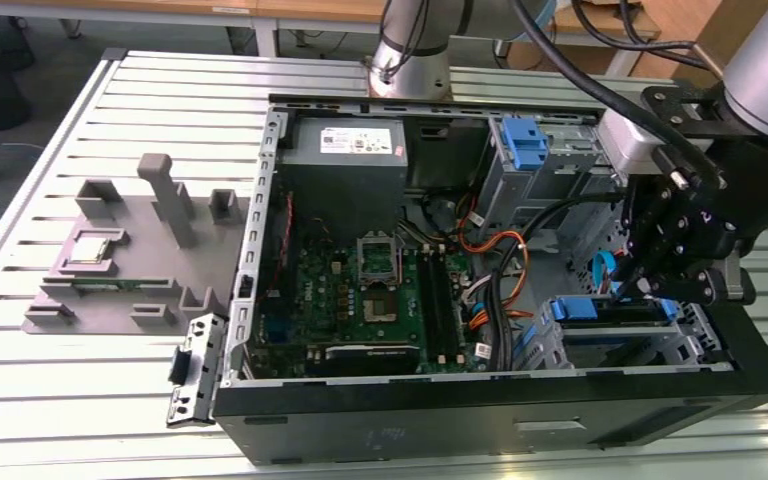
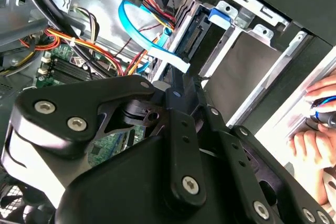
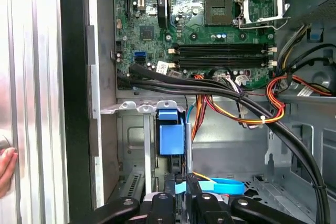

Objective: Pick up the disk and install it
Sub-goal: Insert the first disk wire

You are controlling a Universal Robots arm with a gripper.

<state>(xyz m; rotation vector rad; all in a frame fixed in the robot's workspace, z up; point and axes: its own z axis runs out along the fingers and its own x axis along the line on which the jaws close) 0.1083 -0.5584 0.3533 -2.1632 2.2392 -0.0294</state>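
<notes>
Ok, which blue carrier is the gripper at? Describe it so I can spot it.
Find the open black computer case, then its near corner on the exterior view's right. The blue carrier there lies beneath the gripper; the other blue carrier stands at the far end.

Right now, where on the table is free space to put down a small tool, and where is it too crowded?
Free: the slatted table in front of the grey fixture, and the open stretch behind that fixture. Crowded: inside the case, where cables cross beside the motherboard, and around the gripper at the blue-clipped drive bay.
</notes>
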